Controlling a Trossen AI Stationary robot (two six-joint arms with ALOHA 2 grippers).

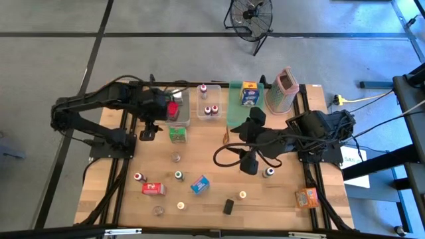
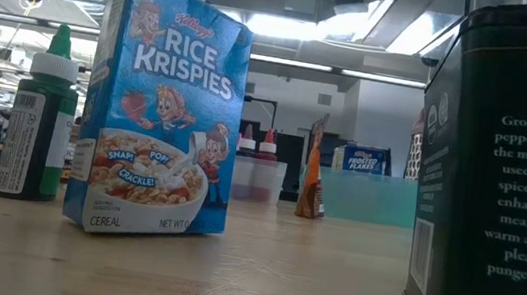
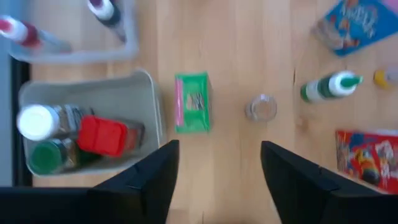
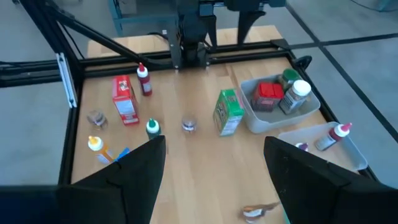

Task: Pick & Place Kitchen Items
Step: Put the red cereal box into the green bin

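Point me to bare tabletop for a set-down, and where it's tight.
Bare wood between the green box and the right hand; another strip along the near edge between the black tin and the orange box. Crowded: the near-left cluster around the red box, and the bin at the far edge.

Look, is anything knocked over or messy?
Nothing is spilled. Some boxes lie flat on the table: the red box, blue box and orange box. The green box stands beside the bin.

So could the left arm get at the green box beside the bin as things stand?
Probably yes: the left gripper hangs open just by the green box, which lies alone on bare wood next to the clear bin, nothing over it.
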